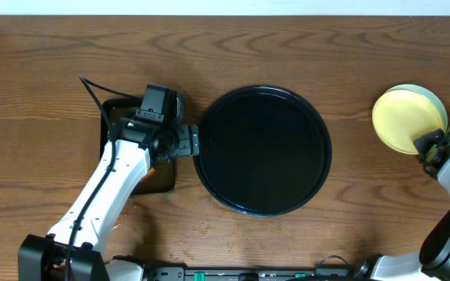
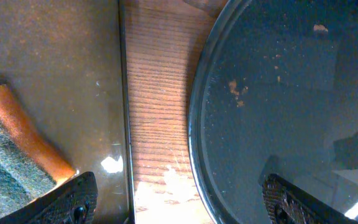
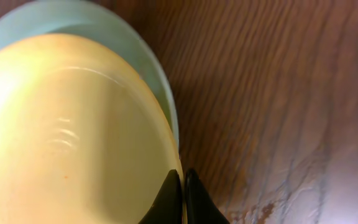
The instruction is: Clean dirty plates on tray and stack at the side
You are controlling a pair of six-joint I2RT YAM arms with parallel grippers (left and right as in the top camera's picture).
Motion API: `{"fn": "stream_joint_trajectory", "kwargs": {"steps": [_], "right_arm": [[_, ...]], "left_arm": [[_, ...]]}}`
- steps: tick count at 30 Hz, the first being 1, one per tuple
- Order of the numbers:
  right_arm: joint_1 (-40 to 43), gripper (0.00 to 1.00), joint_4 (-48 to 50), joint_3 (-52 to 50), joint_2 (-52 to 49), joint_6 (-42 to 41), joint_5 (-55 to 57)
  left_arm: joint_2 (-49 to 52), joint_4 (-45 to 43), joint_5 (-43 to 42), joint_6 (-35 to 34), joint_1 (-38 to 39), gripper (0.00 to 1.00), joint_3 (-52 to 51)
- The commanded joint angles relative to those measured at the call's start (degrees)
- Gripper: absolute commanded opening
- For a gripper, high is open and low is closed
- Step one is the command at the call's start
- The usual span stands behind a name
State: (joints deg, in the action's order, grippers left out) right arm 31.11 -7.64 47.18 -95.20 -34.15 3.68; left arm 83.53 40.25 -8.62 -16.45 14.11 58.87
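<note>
The round black tray (image 1: pixel 262 88) sits mid-table with no plates on it; the left wrist view shows small orange crumbs on it (image 2: pixel 278 112). The pale yellow plate (image 1: pixel 403 117) lies on a pale blue plate (image 1: pixel 442 105) at the far right. In the right wrist view the yellow plate (image 3: pixel 73 137) covers most of the blue one (image 3: pixel 104 25). My right gripper (image 1: pixel 426 147) (image 3: pixel 183 180) is shut on the yellow plate's near rim. I cannot tell if another plate lies beneath. My left gripper (image 1: pixel 187 140) (image 2: pixel 179 190) is open and empty over the gap by the tray's left rim.
A smaller black rectangular tray (image 1: pixel 161 178) (image 2: pixel 55 50) lies left of the round tray, under my left arm. It holds an orange sponge with a green scouring side (image 2: pixel 11 149). Bare wooden table surrounds both trays.
</note>
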Motion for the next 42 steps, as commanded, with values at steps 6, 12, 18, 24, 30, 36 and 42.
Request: {"fn": "stream_joint_trajectory", "kwargs": {"steps": [6, 12, 18, 24, 30, 36, 42], "right_arm": [[0.7, 0.01, 0.8, 4.5, -0.4, -0.9, 0.8], [0.7, 0.20, 1.2, 4.5, -0.5, 4.6, 1.0], [0.1, 0.40, 1.0, 4.4, -1.2, 11.4, -2.8], [-1.9, 0.17, 1.5, 4.4, -2.6, 15.4, -8.7], [-4.0, 0.10, 2.6, 4.4, -6.6, 16.0, -8.2], [-4.7, 0.01, -0.8, 4.4, -8.6, 15.7, -10.6], [-6.8, 0.03, -5.8, 4.5, -4.0, 14.3, -16.2]], "left_arm": [[0.4, 0.1, 0.7, 0.3, 0.1, 0.86, 0.9], [0.4, 0.1, 0.7, 0.3, 0.1, 0.86, 0.9], [0.4, 0.1, 0.7, 0.3, 0.1, 0.86, 0.9], [0.4, 0.1, 0.7, 0.3, 0.1, 0.86, 0.9], [0.4, 0.1, 0.7, 0.3, 0.1, 0.86, 0.9], [0.4, 0.1, 0.7, 0.3, 0.1, 0.86, 0.9], [0.4, 0.1, 0.7, 0.3, 0.1, 0.86, 0.9]]}}
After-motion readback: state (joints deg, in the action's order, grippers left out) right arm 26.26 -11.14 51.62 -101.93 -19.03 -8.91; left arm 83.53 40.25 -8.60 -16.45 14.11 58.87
